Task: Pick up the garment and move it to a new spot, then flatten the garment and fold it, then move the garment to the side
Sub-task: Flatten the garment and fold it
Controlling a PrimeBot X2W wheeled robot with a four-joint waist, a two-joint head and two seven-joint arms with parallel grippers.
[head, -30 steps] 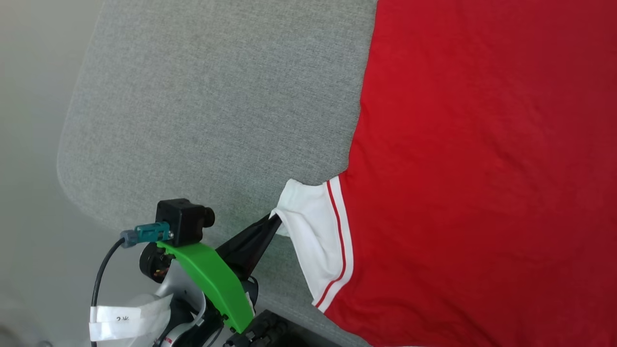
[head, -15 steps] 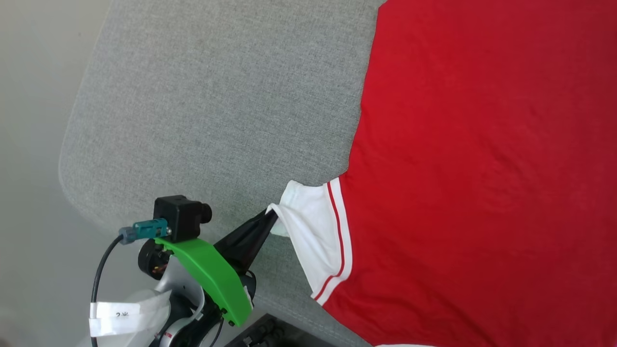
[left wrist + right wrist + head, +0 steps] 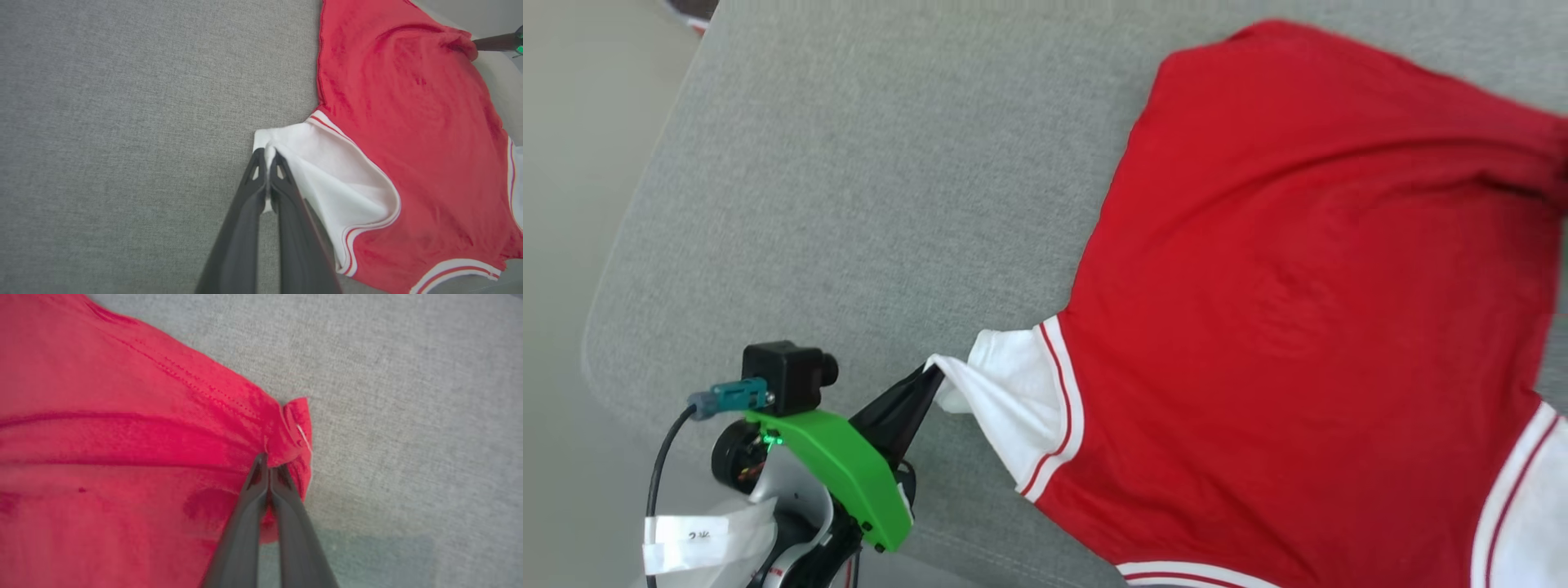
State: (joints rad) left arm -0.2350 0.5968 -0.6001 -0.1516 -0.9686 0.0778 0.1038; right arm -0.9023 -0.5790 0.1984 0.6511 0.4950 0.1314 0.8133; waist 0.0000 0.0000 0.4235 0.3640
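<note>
The garment (image 3: 1307, 310) is a red shirt with white, red-striped sleeves, lying back-up on a grey cushion (image 3: 866, 204). My left gripper (image 3: 934, 374) is shut on the edge of the white sleeve (image 3: 1013, 400) at the lower middle of the head view. The left wrist view shows the sleeve (image 3: 327, 179) pinched between the gripper (image 3: 267, 157). My right gripper (image 3: 267, 459) is shut on a bunched red corner of the garment (image 3: 122, 437) by its hem. That corner (image 3: 1547, 155) puckers at the head view's right edge. Any lettering is hidden.
The cushion's rounded corner (image 3: 600, 343) and front edge lie close to my left arm, with pale floor (image 3: 572, 163) beyond to the left. Bare grey fabric spreads left of the garment. A dark rod (image 3: 496, 42) shows at the top right of the left wrist view.
The head camera has shifted, bringing the garment's hem and a second sleeve into view. The garment's right corner has bunched up. The left gripper keeps hold of the sleeve.
</note>
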